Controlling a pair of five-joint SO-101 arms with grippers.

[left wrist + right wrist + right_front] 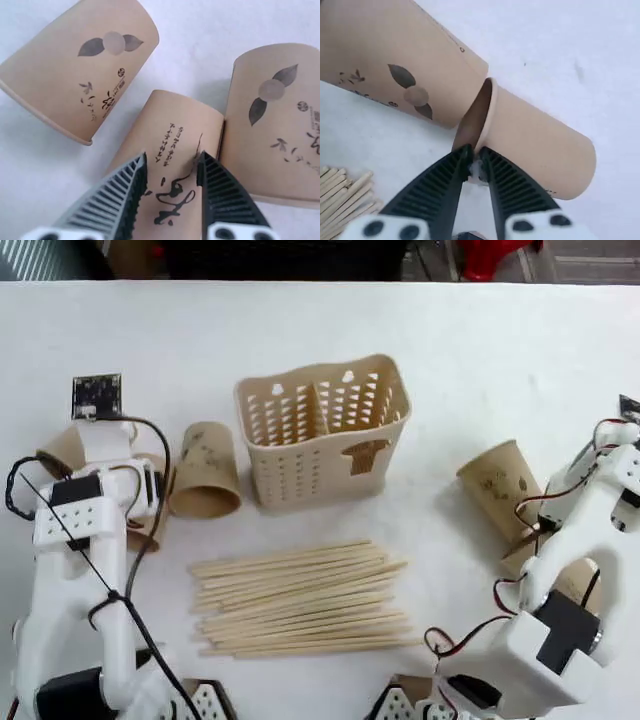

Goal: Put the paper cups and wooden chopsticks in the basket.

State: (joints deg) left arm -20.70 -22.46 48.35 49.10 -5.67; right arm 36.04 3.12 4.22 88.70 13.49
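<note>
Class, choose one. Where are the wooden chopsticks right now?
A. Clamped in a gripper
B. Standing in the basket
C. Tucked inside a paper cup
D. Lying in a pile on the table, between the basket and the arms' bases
D: the wooden chopsticks lie in a loose pile on the table, on the arms' side of the basket, with none inside it.

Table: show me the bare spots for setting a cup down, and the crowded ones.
Free: the wide strip of table behind the basket, and the gap between basket and right cups. Crowded: the left cups beside their arm, the chopsticks in front, and where the right claw pinches a cup.
</note>
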